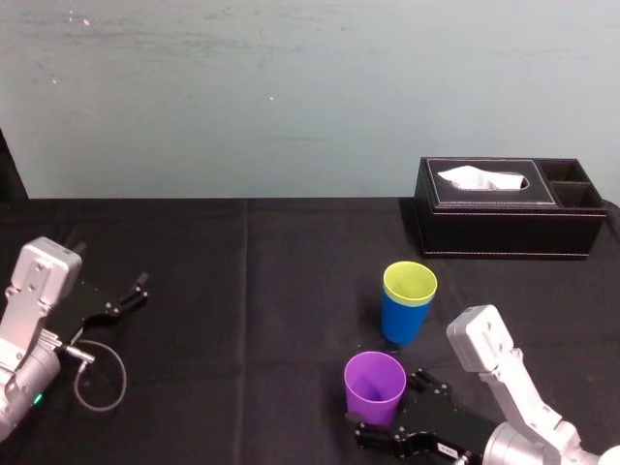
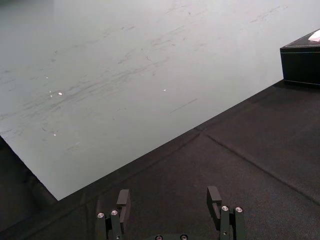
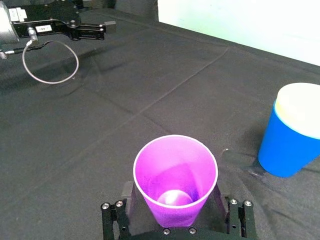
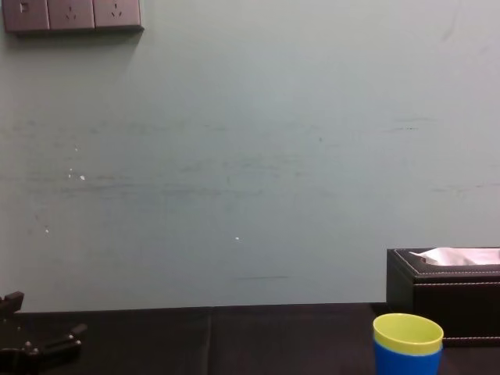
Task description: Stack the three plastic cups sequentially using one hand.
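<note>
While your right hand [image 3: 173, 194] stands wide open around the small purple tapered plastic cup [image 3: 175, 172], seemingly not pinching it, that cup sits just beside the bright blue plastic cup [image 1: 400, 320], which holds the yellow-green plastic cup [image 1: 410, 282]. Your left hand [image 2: 168, 193] idles open and empty, well apart from the blue cup.

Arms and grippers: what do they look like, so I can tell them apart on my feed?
The left arm and right arm have light grey boxy housings. The left gripper and right gripper are black, with two slim fingers and silver screws at their bases. A grey cable loop and a white label mark the left one.
</note>
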